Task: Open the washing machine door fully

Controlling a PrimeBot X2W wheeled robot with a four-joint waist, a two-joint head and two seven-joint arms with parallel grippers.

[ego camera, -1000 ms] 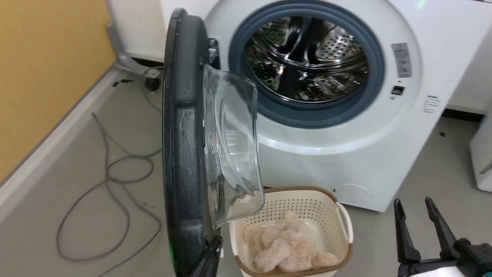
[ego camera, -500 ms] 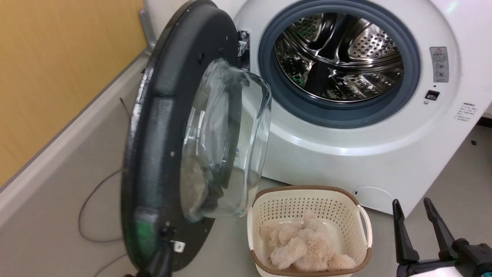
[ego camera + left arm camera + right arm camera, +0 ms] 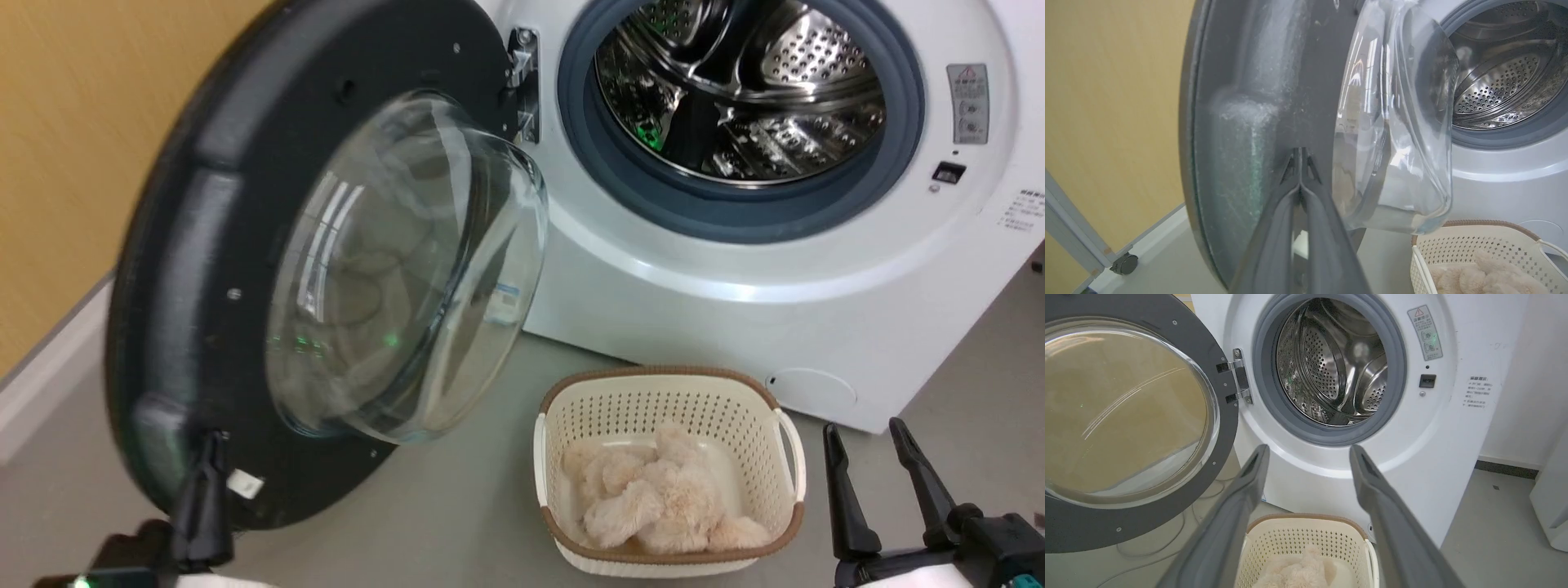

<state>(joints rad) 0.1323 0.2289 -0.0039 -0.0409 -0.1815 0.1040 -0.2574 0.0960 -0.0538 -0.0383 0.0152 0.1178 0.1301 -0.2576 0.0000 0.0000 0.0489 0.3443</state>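
The washing machine door [image 3: 180, 269] stands swung out to the left on its metal hinge [image 3: 522, 82], its matte dark inner rim and bulging glass window [image 3: 400, 269] facing me. The white washing machine [image 3: 735, 286] shows its grey gasket and steel drum [image 3: 735, 90] uncovered. My left gripper [image 3: 208, 482] is shut with nothing between its fingers. In the left wrist view its tips [image 3: 1300, 157] rest against the door's inner rim [image 3: 1274, 81], near the lower edge. My right gripper [image 3: 865, 430] hangs open at the lower right, apart from the machine, fingers spread [image 3: 1308, 451].
A cream perforated basket [image 3: 653, 408] with beige plush pieces stands on the floor before the machine, right of the door. A yellow wall [image 3: 73, 122] with pale skirting runs behind the door. Grey cable [image 3: 1167, 539] lies under the door. Another white appliance [image 3: 1551, 498] stands right.
The door has swung from edge-on to wide open toward the yellow wall, my shut left gripper moving left with its lower rim. The head camera shifted too. The right gripper moved slightly.
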